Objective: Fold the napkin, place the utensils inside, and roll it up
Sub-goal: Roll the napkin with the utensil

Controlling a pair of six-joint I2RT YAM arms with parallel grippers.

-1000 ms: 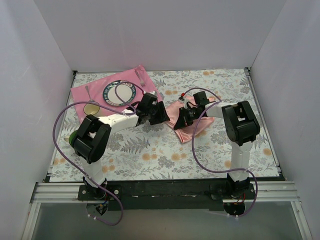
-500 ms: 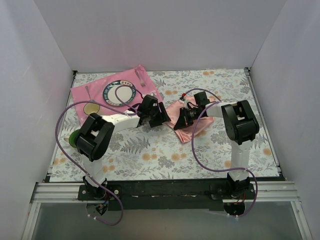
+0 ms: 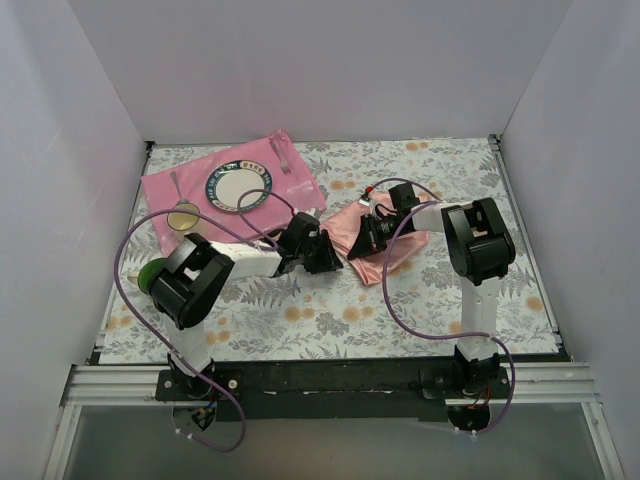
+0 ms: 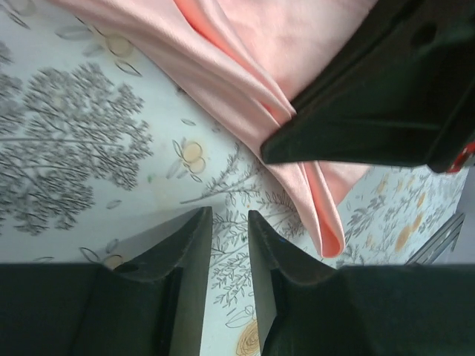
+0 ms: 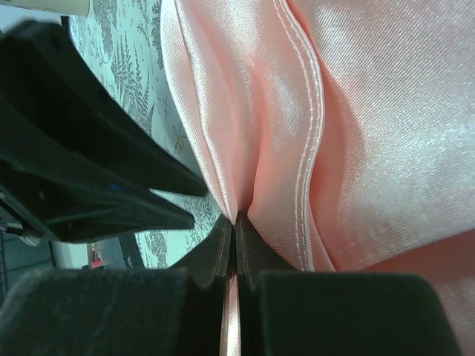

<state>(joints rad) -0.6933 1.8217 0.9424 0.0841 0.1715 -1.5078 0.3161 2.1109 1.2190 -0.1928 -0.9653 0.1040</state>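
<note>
Right now the napkin [image 3: 345,228] lies crumpled on the floral worktop [image 3: 330,310], a little right of centre, between the wrists of the 2 arms. The right jaws are clamped on the napkin. In the right wrist view their fingertips [image 5: 214,256] are pressed together with a thin ridge of the pale salmon cloth [image 5: 356,111] pinched between them. A stitched hem curves away just beside the pinch. From above, that grip sits toward the napkin's left part, and the rest of the cloth spreads to the right and toward the near edge.

The left jaws stand slightly apart, with a narrow gap between them, and hold nothing. In the left wrist view their fingertips [image 4: 194,230] are over bare patterned worktop, near the napkin's folded edge [image 4: 260,59] but not touching it. The black body of the right arm's jaws shows in that same view, in front of the cloth. Seen from the top, the 2 sets of jaws face each other, close together at the napkin's left side.

Toward the far left corner a hot-pink mat [image 3: 160,185] carries a blue-rimmed plate [image 3: 213,190]. A spoon [image 3: 183,215] lies to the plate's left and a second utensil [image 3: 281,157], too small to name, lies to its right. The plate and both utensils are well apart from the napkin.
</note>
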